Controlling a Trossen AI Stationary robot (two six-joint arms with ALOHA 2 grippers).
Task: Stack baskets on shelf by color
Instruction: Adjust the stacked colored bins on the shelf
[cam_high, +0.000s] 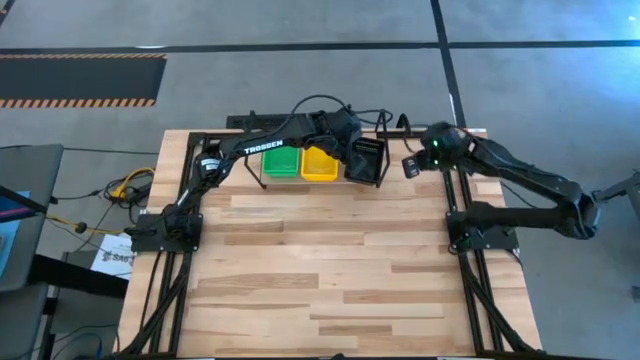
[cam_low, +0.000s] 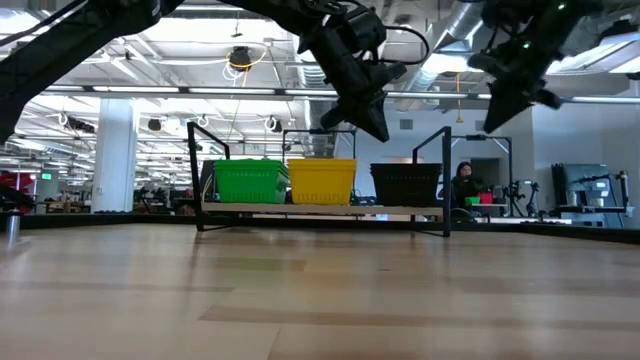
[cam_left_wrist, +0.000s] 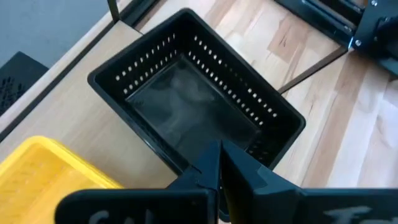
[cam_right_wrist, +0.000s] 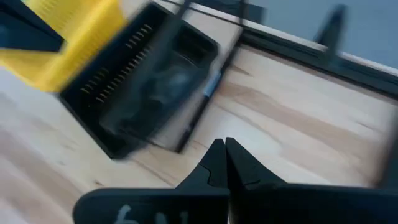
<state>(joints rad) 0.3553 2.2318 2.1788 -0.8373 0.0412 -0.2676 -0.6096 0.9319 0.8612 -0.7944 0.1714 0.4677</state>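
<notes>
A black basket sits on the shelf (cam_low: 320, 211) seemingly just below the empty, closed left gripper (cam_left_wrist: 219, 163).

I have the left gripper (cam_left_wrist: 219, 163) raised at the table's far edge, fingers pressed together and empty. My right gripper (cam_right_wrist: 225, 163) hangs alongside it, likewise closed.
</notes>
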